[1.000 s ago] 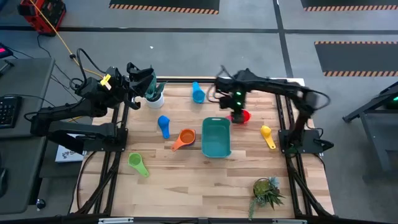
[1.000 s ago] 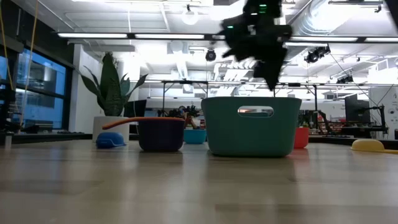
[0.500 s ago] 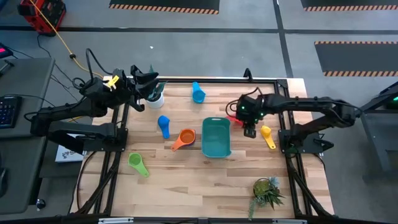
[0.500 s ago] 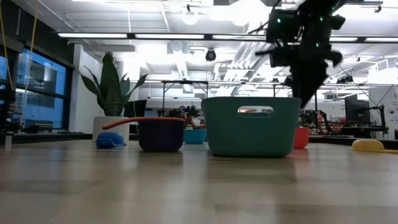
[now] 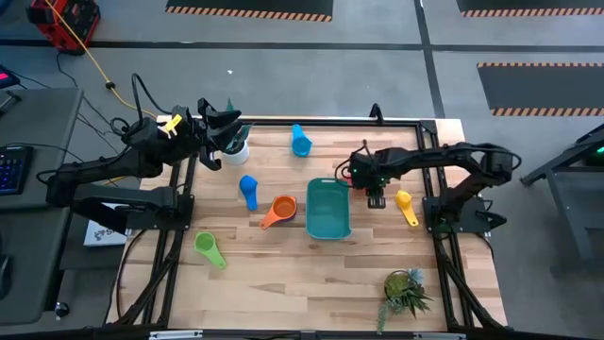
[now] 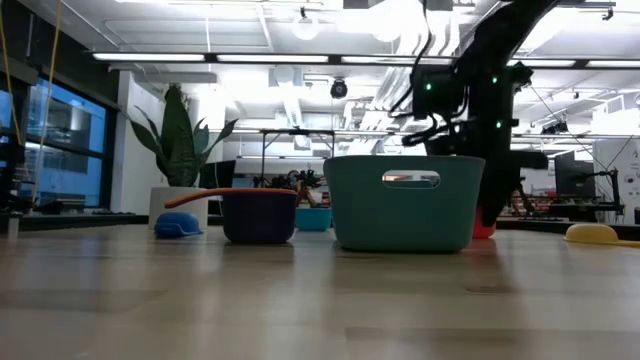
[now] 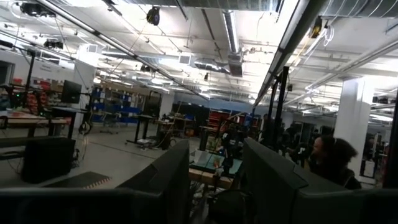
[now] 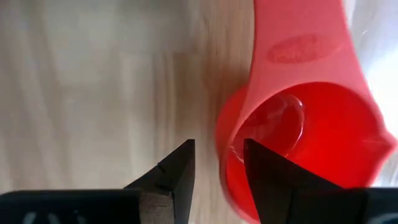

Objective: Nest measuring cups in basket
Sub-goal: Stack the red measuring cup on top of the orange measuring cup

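A pale wooden table inside a dark frame stands on grey workshop floor. High view: the right gripper hangs just off the right wall of the teal basket, over a red measuring cup whose rim barely shows at the arm; I judge it is lined up there to take that cup, the nearest to the basket. Cups counted here: light blue, dark blue, orange just off the basket's left wall, green, yellow just beyond the right jaws, plus the red, six in all; none lies in the one basket. Two potted plants stand apart: one in a white pot under the left gripper, one at the near right edge. Low view: the right arm descends behind the basket's right end, the red cup showing beside it, so the approach comes from the far side. Left wrist view: only the room beyond; the left jaws stand well apart around nothing, parked off the work. Right wrist view: the red cup lies upright on the wood, its rim just ahead of the fingertips, handle pointing away from the jaws; the jaws stand narrowly parted, empty, with the gap over the cup's rim.
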Controlling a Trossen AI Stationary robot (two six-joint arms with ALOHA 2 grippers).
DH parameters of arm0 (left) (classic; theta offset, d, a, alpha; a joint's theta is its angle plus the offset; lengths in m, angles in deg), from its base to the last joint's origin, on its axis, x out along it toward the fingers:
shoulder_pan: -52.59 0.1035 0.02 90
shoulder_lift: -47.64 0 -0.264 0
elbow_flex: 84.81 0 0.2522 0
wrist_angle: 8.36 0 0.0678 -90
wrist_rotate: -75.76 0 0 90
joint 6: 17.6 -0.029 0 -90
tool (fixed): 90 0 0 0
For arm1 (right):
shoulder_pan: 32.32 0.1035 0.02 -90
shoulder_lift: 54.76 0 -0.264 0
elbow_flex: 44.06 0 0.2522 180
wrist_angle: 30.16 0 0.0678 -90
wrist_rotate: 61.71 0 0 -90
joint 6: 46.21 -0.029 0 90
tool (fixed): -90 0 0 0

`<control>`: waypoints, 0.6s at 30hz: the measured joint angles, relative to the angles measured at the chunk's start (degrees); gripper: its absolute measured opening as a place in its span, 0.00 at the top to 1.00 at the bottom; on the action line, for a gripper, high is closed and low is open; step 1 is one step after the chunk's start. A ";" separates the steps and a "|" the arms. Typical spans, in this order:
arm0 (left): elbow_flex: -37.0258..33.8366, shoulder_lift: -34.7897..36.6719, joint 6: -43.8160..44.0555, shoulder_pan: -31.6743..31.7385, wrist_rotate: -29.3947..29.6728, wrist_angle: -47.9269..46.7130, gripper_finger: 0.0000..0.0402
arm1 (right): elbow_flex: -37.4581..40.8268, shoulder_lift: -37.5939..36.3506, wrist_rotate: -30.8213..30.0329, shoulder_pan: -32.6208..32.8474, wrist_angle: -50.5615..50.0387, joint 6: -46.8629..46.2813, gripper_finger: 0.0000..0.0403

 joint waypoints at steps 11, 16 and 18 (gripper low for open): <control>0.00 0.00 -0.04 0.00 0.02 0.02 0.65 | -0.03 -2.88 -7.26 -0.64 -1.22 1.87 0.97; 0.00 0.00 -0.07 0.00 0.10 0.02 0.65 | -0.96 -11.85 -11.80 -2.88 -4.52 2.36 0.99; 0.00 0.00 -0.07 0.01 0.19 0.02 0.65 | -3.72 -14.33 -11.75 -3.04 -4.46 3.72 0.99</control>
